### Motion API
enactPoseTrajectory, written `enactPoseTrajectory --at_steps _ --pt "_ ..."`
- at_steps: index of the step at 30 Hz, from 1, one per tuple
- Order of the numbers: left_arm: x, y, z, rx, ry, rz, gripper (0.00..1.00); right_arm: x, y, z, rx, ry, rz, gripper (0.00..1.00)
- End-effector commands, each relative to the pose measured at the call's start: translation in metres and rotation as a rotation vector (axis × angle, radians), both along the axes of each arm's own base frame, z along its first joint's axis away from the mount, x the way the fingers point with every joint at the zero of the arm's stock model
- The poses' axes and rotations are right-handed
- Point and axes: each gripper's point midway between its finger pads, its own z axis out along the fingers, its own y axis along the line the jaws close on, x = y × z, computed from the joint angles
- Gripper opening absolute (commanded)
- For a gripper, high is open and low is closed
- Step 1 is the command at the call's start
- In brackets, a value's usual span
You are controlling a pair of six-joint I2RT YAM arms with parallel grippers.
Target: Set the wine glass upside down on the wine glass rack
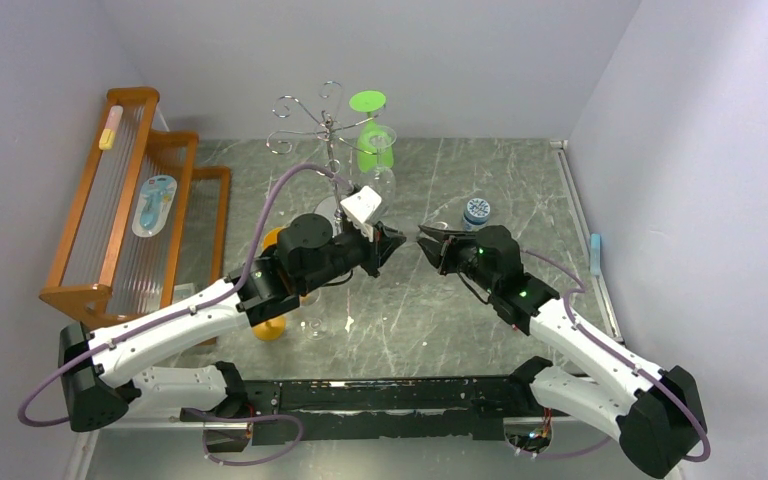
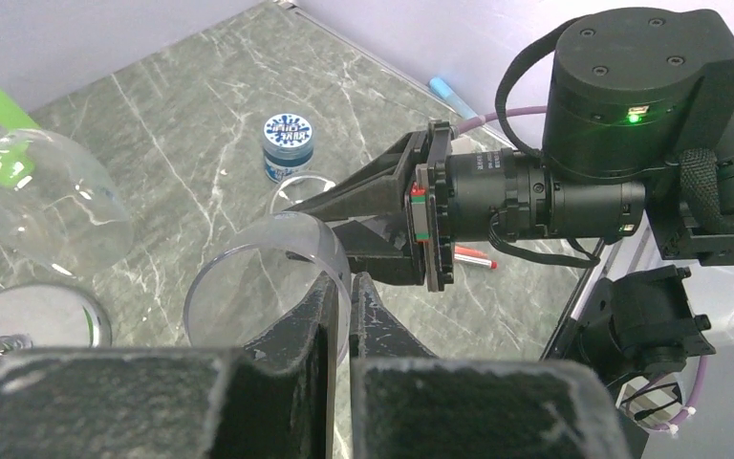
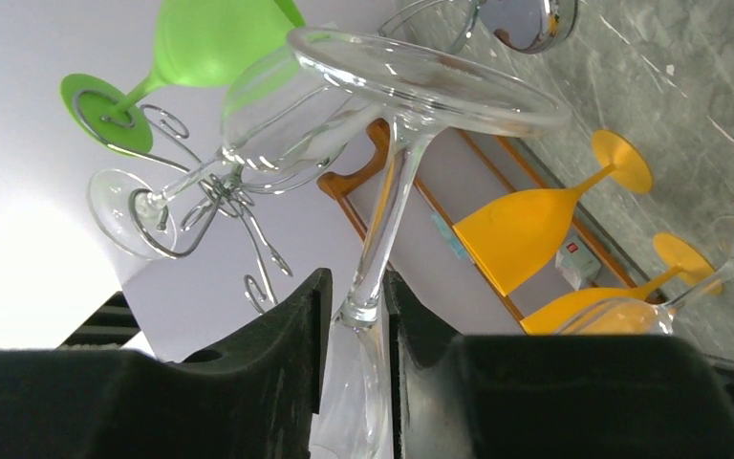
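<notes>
Left wrist view first: the left gripper [image 2: 351, 308] has its jaws pressed together on the rim of the wine glass [image 2: 248, 287], pinching the thin wall of the bowl at lower centre of the frame. The glass lies sideways off the table [image 2: 153, 115], stem pointing away toward the right gripper [image 2: 344, 206], which faces it head-on from the right half of the picture. That looks like a hand-over: a rim grip steadies the bowl but leaves the stem free for the partner.

Right wrist view backs that up. Its fingers [image 3: 287, 320] bracket the stem low in the frame, with the foot disc fanned out above. The gap is narrow, one pad seems to touch and the other shows a sliver of light, so I cannot tell whether it has bitten yet. A hold on the stem would suit hanging the glass foot-up.

Top view: both grippers meet nose to nose at centre, just below the wine glass rack [image 1: 329, 130], upper middle. A green glass [image 1: 373, 140] hangs there bowl-down, so the free wire arms on the left are the likely target.
</notes>
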Motion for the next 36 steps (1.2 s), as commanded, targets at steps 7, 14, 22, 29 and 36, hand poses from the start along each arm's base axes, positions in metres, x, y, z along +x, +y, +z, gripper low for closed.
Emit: enactPoseTrajectory --at_steps 7,14,22,29,36 --pt "-0.014 -0.001 0.017 -0.087 -0.041 -0.064 0.05 0.007 0.006 0.016 0.116 -0.007 -0.028 0.08" --pt "-0.020 0.008 0.008 -0.088 -0.019 -0.062 0.17 0.016 -0.001 0.022 0.055 -0.061 -0.069 0.00" --pt "-0.017 0.023 0.019 -0.137 0.062 0.026 0.63 0.032 -0.024 0.046 -0.207 -0.297 -0.152 0.00" --pt "-0.018 0.041 0.042 -0.169 0.086 0.080 0.85 0.031 -0.051 0.063 -0.412 -0.473 -0.231 0.00" --pt "-0.029 0.062 0.123 -0.270 -0.044 0.055 0.96 0.026 -0.064 0.102 -0.668 -0.728 -0.234 0.00"
